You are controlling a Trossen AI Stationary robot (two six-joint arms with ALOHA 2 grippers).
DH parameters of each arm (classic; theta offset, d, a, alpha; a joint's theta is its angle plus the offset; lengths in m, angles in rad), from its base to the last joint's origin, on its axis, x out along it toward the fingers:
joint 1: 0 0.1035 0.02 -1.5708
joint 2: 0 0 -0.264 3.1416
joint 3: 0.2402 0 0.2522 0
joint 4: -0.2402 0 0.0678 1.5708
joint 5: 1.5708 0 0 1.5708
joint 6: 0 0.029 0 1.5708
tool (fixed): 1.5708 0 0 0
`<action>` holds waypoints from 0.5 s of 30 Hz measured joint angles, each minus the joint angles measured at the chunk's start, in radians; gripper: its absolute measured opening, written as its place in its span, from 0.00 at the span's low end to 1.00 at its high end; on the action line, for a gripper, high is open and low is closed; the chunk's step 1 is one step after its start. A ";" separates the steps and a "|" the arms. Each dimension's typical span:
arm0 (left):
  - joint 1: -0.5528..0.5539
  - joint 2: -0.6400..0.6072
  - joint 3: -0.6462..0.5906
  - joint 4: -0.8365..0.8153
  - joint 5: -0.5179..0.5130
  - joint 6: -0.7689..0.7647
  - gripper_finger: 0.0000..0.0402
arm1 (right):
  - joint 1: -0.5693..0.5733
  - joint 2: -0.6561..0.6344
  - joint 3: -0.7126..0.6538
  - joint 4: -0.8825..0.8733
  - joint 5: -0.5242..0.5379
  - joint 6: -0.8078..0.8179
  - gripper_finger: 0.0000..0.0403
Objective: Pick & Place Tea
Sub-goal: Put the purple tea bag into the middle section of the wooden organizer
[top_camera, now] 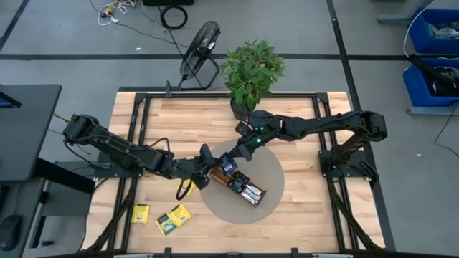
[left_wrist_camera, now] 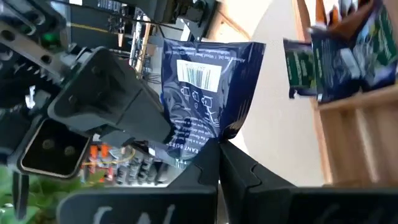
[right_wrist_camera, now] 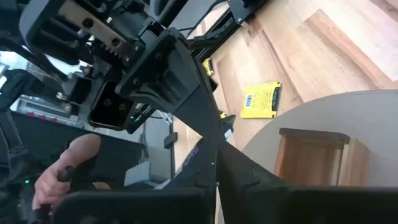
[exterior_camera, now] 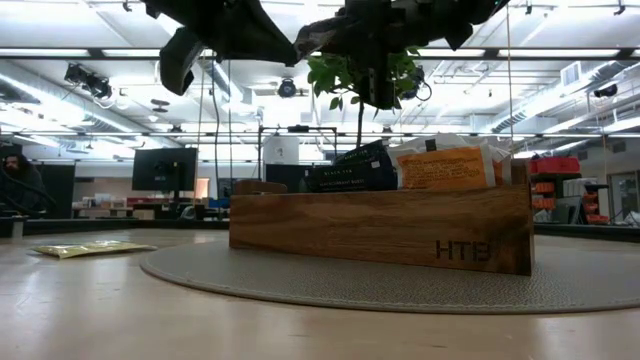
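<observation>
A dark navy tea sachet [left_wrist_camera: 208, 87] hangs in the air over the far-left part of the round grey mat [top_camera: 276, 168], held between my two grippers. My left gripper [top_camera: 217, 169] comes from the table's left and is shut on it. My right gripper [top_camera: 236, 156] comes from the right and is shut on its other side. The long wooden tray [top_camera: 247, 190] rests on the mat with navy [exterior_camera: 350, 170] and orange [exterior_camera: 445, 168] sachets standing in it. Several yellow sachets [top_camera: 141, 213] [top_camera: 173, 218] lie flat on the table at the near left. My left gripper pinches the navy sachet between its two fingers at the sealed end away from the barcode [left_wrist_camera: 214, 135]. The fingers slant slightly downward from the table's left. The sachet sticks out beyond the fingertips, clear of the mat. My right gripper is shut on the sachet's long side edge [left_wrist_camera: 168, 121], coming from the table's right and slanting slightly down. Its own wrist view shows the sachet only edge-on [right_wrist_camera: 198, 149] between the fingers. The exact spot is partly hidden by the finger.
A potted plant [top_camera: 251, 72] stands at the table's far edge, right behind my right arm. A black fan [top_camera: 201, 46] sits on the floor beyond. The tray's left compartment [right_wrist_camera: 311, 155] shows bare wood. A person's hand [right_wrist_camera: 68, 165] shows off the table.
</observation>
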 joint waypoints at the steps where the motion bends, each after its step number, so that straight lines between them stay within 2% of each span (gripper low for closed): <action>1: -0.004 0.000 0.000 0.003 -0.001 -0.024 0.02 | 0.002 0.000 0.000 -0.003 0.005 -0.002 0.02; 7: -0.014 0.000 0.000 0.003 -0.004 -0.281 0.09 | 0.015 0.000 0.000 -0.031 0.053 -0.047 0.01; 15: -0.015 0.000 -0.001 -0.224 0.013 -0.571 0.29 | 0.033 -0.006 -0.002 -0.060 0.150 -0.103 0.00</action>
